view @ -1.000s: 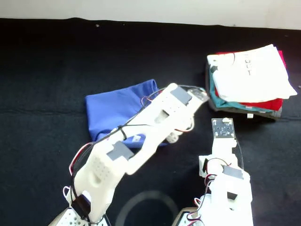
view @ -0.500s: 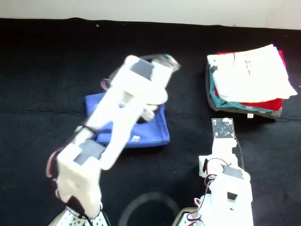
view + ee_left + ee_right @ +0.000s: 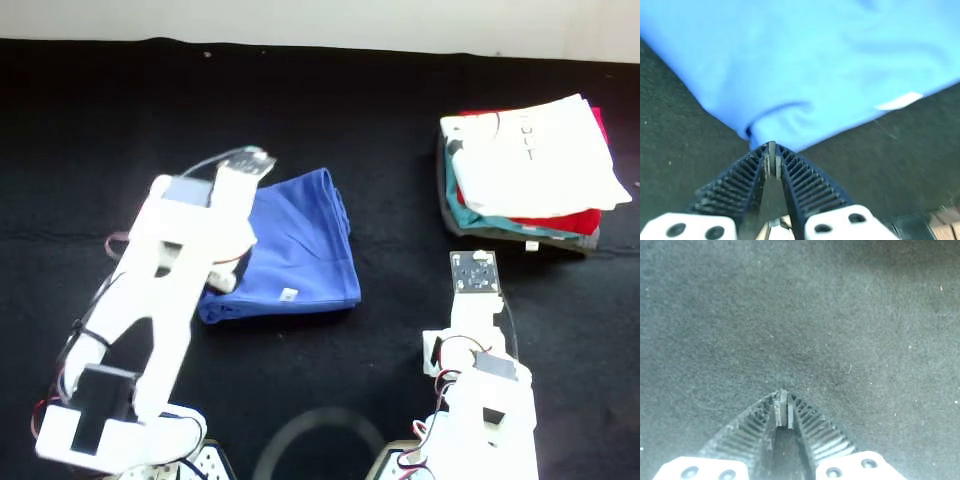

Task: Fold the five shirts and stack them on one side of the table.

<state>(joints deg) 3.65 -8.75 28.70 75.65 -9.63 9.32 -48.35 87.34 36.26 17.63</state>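
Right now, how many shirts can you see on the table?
4 for sure: a blue shirt mid-table, and a white shirt, teal shirt and red shirt stacked on the right. A dark layer under the stack may be a fifth.

One blue shirt (image 3: pixel 300 250), one stack of folded shirts (image 3: pixel 530 150), two robot arms (image 3: pixel 170 290)

My three cameras
One looks straight down over the whole table (image 3: pixel 400 120); my left wrist camera sits close on the blue shirt (image 3: pixel 300 250) they share; the right faces, seemingly, bare tabletop.
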